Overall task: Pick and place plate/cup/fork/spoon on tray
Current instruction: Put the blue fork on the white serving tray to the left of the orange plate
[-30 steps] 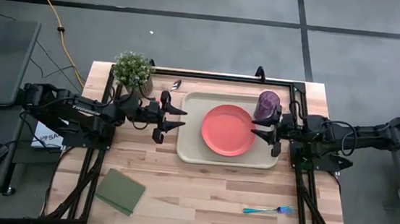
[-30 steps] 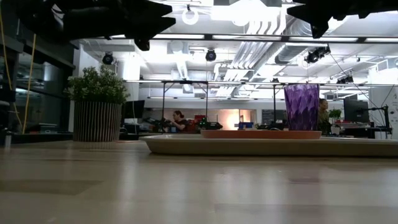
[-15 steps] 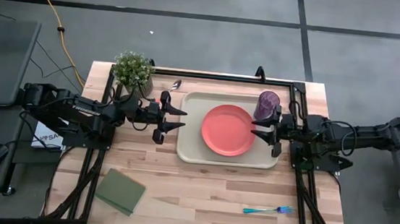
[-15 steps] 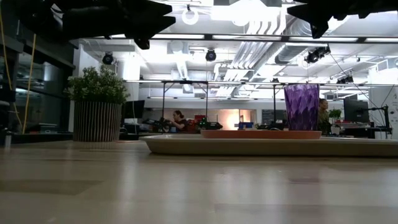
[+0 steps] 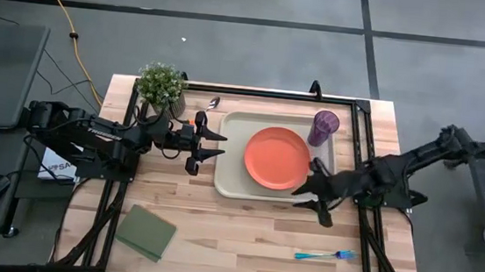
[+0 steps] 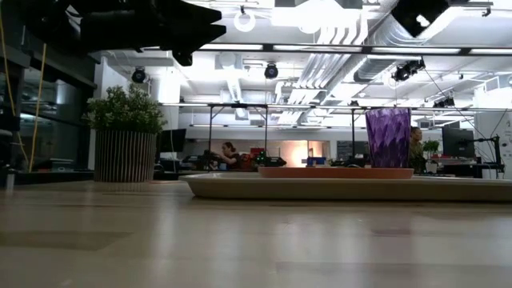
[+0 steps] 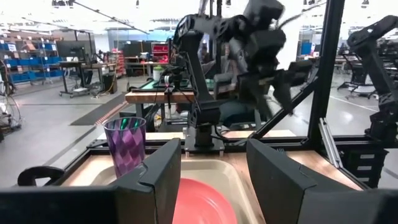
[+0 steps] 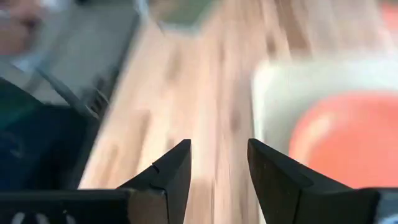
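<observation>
The orange-red plate (image 5: 276,157) lies flat on the beige tray (image 5: 231,181), and the purple cup (image 5: 323,127) stands upright at the tray's far right corner. The spoon (image 5: 214,104) lies on the table beyond the tray's far left corner. The blue fork (image 5: 324,255) lies near the table's front right. My left gripper (image 5: 217,143) is open and empty, left of the tray. My right gripper (image 5: 312,195) is open and empty over the tray's near right corner, its fingers (image 8: 163,177) spread in the right wrist view.
A potted plant (image 5: 161,85) stands at the far left of the table. A green square pad (image 5: 146,231) lies near the front left. Bare wood lies between the tray and the table's near edge.
My right gripper has swung away from the cup toward the table's near edge, to the tray's near right corner, and has turned about. The cup stays upright on the tray. My left arm has kept still.
</observation>
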{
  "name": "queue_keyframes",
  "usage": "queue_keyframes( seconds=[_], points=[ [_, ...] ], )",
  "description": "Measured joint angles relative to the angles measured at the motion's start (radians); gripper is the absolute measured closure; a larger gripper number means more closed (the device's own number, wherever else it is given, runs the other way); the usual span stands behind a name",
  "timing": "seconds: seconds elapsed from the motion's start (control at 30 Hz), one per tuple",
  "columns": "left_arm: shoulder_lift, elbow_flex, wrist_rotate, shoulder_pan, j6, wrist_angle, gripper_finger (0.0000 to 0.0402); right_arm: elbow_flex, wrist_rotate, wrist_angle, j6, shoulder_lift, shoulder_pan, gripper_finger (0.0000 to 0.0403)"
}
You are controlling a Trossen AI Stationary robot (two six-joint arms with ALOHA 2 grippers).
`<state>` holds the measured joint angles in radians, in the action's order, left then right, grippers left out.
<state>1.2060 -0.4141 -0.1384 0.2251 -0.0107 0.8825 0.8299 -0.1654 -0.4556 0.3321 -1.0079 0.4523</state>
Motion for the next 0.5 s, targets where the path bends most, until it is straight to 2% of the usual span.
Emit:
queue_keyframes(
  seconds=[0.1,0.2,0.37,0.5],
  points=[
    [0.0,0.0,-0.001,-0.004,0.007,-0.004,0.0238,0.123,-0.032,-0.231,0.207,-0.081,0.052,0.0253],
    [0.0,0.0,-0.001,-0.006,0.008,-0.005,0.0238,0.181,-0.025,-0.373,0.372,-0.154,0.103,0.0253],
    [0.0,0.0,-0.001,-0.006,0.008,-0.018,0.0238,0.198,0.066,-0.469,0.642,-0.253,0.198,0.0253],
    [0.0,0.0,-0.001,-0.006,0.008,-0.019,0.0238,0.198,0.116,-0.476,0.767,-0.344,0.281,0.0253]
  ],
)
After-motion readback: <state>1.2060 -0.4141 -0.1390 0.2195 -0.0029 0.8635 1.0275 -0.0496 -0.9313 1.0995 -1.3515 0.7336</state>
